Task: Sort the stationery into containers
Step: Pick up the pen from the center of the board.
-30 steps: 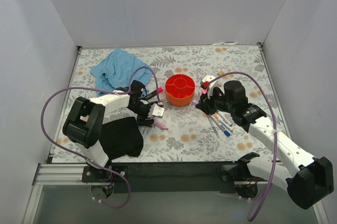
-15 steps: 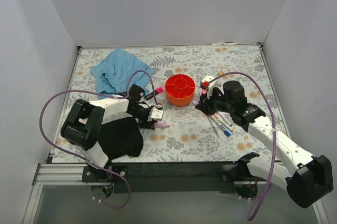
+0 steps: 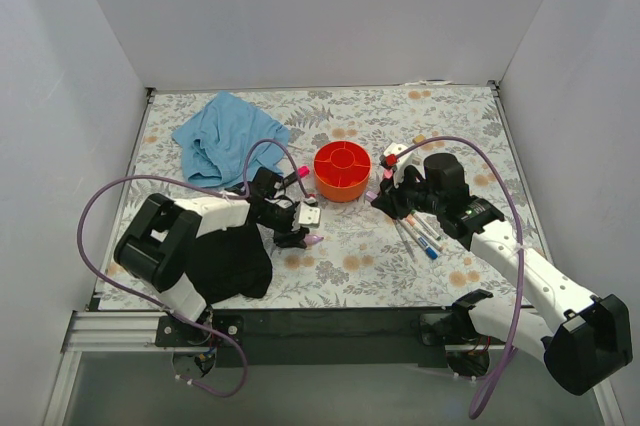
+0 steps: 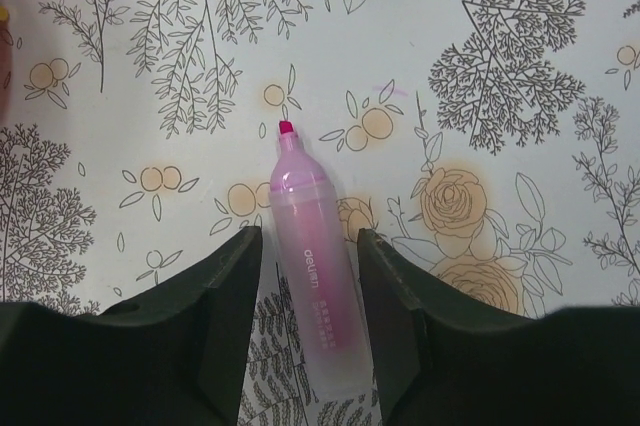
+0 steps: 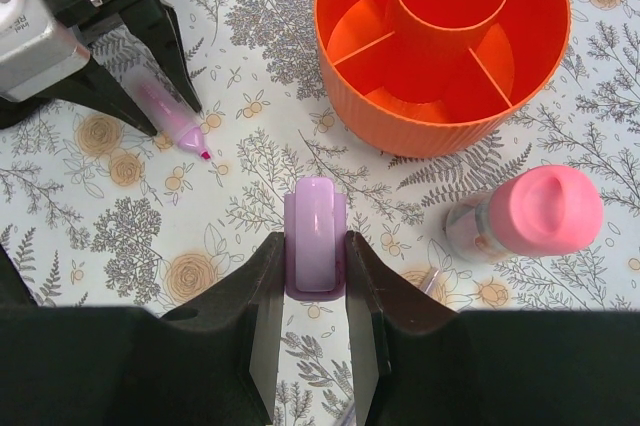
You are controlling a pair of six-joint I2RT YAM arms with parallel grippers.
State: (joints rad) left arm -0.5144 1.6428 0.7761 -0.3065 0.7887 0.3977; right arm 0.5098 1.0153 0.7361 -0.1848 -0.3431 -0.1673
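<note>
One wrist view alone shows right hand (image 5: 313, 251) pinching lilac highlighter cap; left hand (image 4: 309, 238) unclear.

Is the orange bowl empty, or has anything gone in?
Empty, as far as shown: the orange bowl shows bare orange compartments and a bare centre well from overhead and from the right wrist; nothing lies inside.

Floral-print bench (image 3: 440, 116) carries: blue cloth (image 3: 225, 136), black cloth (image 3: 230, 261), orange divided bowl (image 3: 340, 189), pink highlighter (image 4: 310, 266), markers (image 3: 418, 234), pink-capped bottle (image 5: 525, 214).
</note>
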